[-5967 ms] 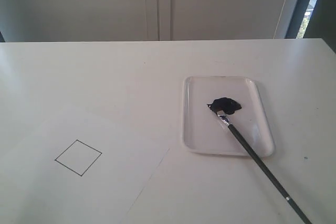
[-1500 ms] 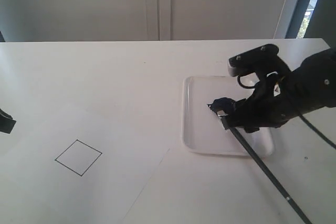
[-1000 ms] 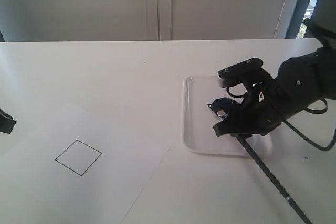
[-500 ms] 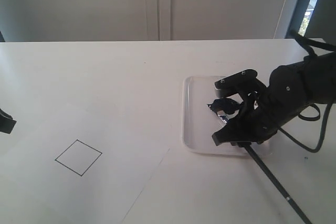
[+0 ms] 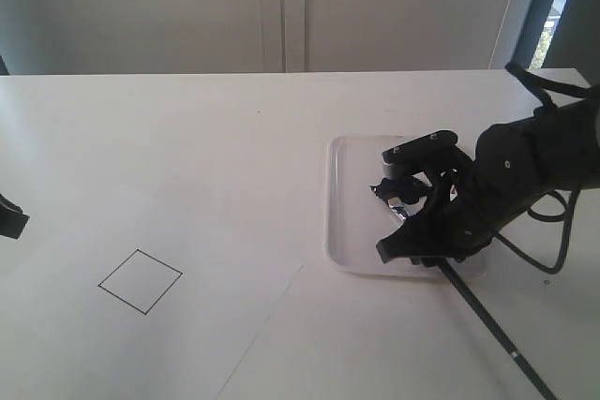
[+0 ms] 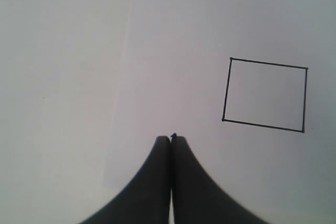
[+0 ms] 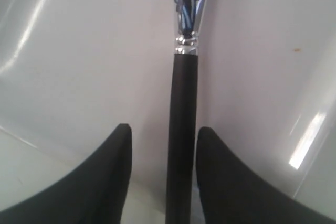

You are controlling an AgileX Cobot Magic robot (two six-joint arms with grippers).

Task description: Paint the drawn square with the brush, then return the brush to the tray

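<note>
Right pincer [image 7: 164, 129] of mine is down over the near right part of the white translucent rectangular plastic tray [image 5: 352, 208], released, its two black fingers [image 7: 113, 171] standing either side of the long thin black-handled paintbrush [image 7: 182, 103]. One finger sits just against the handle and a clear gap shows on the other side, so I am straddling the brush and not clenched on it. The brush lies slanted, its silver ferrule [image 7: 187, 39] and dark bristles inside the tray, pointing at the glossy blue-black paint blob [image 5: 401, 186] in the tray's middle, while the rest of the handle runs over the near rim and out across the white counter [image 5: 187, 128] toward the near right corner. A tiny pale ring [image 5: 513, 354] marks the handle close to its far end. Well apart, on the near left of the counter, lies a flat sheet of white paper [image 5: 206, 325] bearing the small drawn square of thin black lines [image 5: 140, 280], its inside blank and free of paint. My left pincer [image 6: 171, 137] hangs above that sheet, just beside the square, clenched on nothing, its fingertips pressed together.
</note>
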